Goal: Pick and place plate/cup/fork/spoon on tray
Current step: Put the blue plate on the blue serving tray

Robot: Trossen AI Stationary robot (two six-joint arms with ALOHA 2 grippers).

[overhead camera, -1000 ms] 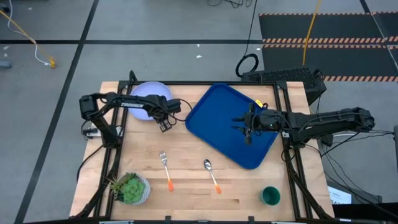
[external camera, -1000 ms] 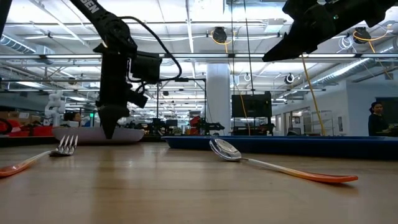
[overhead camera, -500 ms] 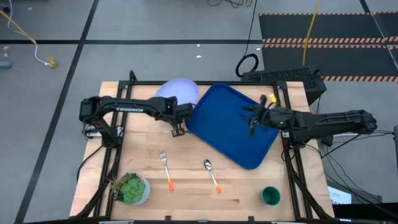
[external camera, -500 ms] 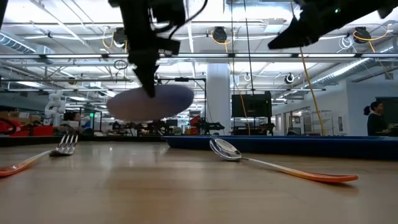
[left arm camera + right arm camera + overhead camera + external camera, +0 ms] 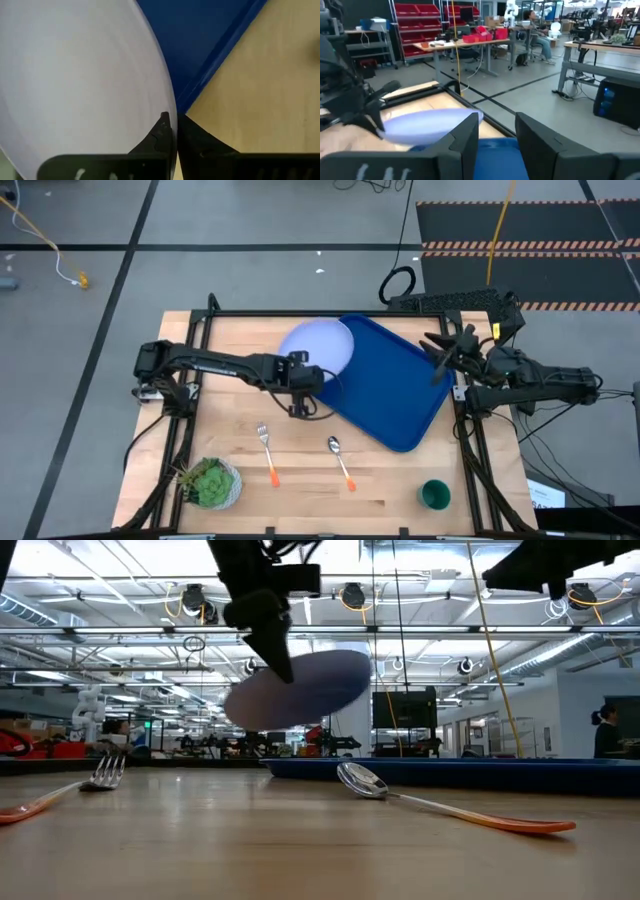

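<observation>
One plate (image 5: pixel 318 345) up in the air: our left gripper (image 5: pixel 303 383) is pinched tight on its rim, plate overhanging the tray (image 5: pixel 390 395) edge ahead. We'd carry it farther in, level, then lower. Right gripper (image 5: pixel 443 352) waits beyond the tray, fingers apart, empty.

Plate (image 5: pixel 318 346) overhangs tray (image 5: pixel 385 395) edge; tray centre open.
</observation>
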